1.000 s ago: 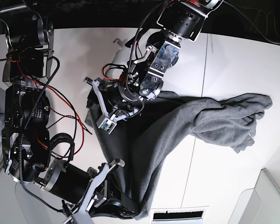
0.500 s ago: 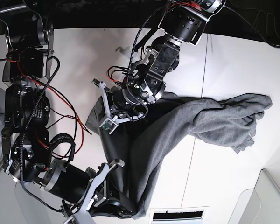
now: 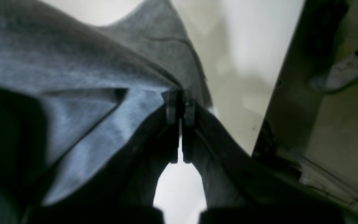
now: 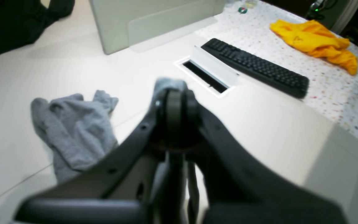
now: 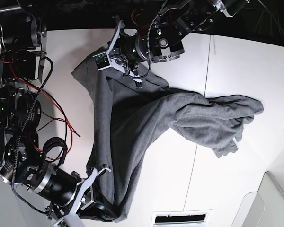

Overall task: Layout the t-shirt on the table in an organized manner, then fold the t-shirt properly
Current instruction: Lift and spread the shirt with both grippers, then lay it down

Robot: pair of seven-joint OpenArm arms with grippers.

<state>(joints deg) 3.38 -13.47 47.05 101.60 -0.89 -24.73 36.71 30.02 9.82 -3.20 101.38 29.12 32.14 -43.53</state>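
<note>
I see the t-shirt (image 5: 132,127) on the table (image 5: 236,71), grey, partly stretched. One edge runs as a taut band between the two hands, from upper middle of the base view down to the lower left. The rest trails off to the right in a bunched, wrinkled heap (image 5: 222,125) lying on the white top, across the thin dark seam (image 5: 206,85).

Left hand (image 5: 104,59) sits at the upper end, clenched on a corner of the t-shirt; in the left wrist view the fingers (image 3: 172,107) are pressed together with grey cloth (image 3: 73,77) draped over and past them.

Right hand (image 5: 102,213) is at the lower end, also clamped on the t-shirt; in the right wrist view a bit of grey fabric (image 4: 169,83) pokes out at the closed tip, and the loose heap (image 4: 73,124) lies beyond on the table.

Further out in the right wrist view: a black keyboard (image 4: 255,67), a yellow garment (image 4: 316,39), a rectangular slot (image 4: 205,76) in the table, a dark garment (image 4: 14,21) at far left.
</note>
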